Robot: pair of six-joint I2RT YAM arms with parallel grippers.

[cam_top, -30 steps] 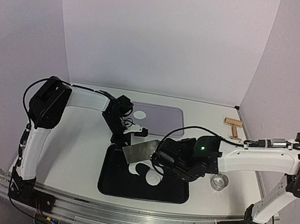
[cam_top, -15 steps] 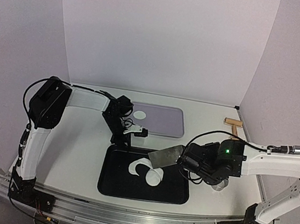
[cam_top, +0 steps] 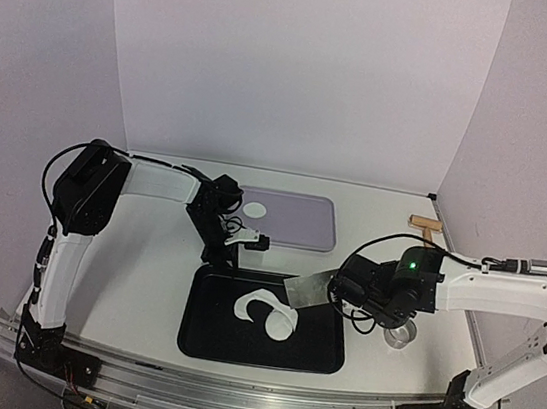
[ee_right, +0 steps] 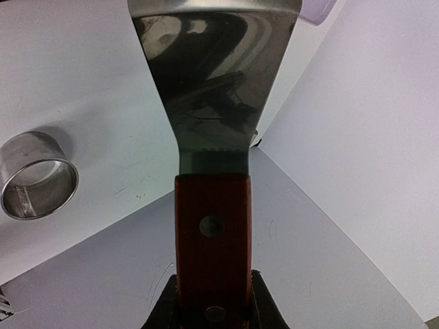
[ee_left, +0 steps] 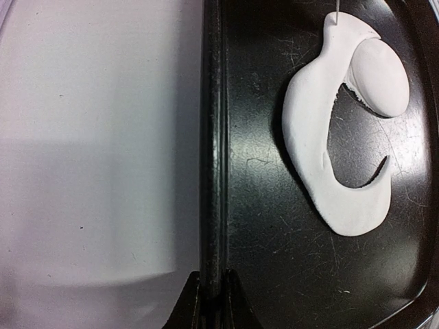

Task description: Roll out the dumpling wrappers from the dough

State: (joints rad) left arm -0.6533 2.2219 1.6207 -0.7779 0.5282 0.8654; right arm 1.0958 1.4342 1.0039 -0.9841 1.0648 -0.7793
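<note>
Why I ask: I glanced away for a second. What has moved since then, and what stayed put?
The right pincer, shut on the scraper throughout, drew back rightward across the tray; the blade now hangs over its far right corner. Nothing was picked up or released. The left pincer stays clamped on the tray's far rim; the dough, dumpling wrappers and metal ring have not moved.

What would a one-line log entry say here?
left pincer: shut on tray rim; right pincer: shut on scraper; dough: crescent in tray; wrapper: touching dough
</note>
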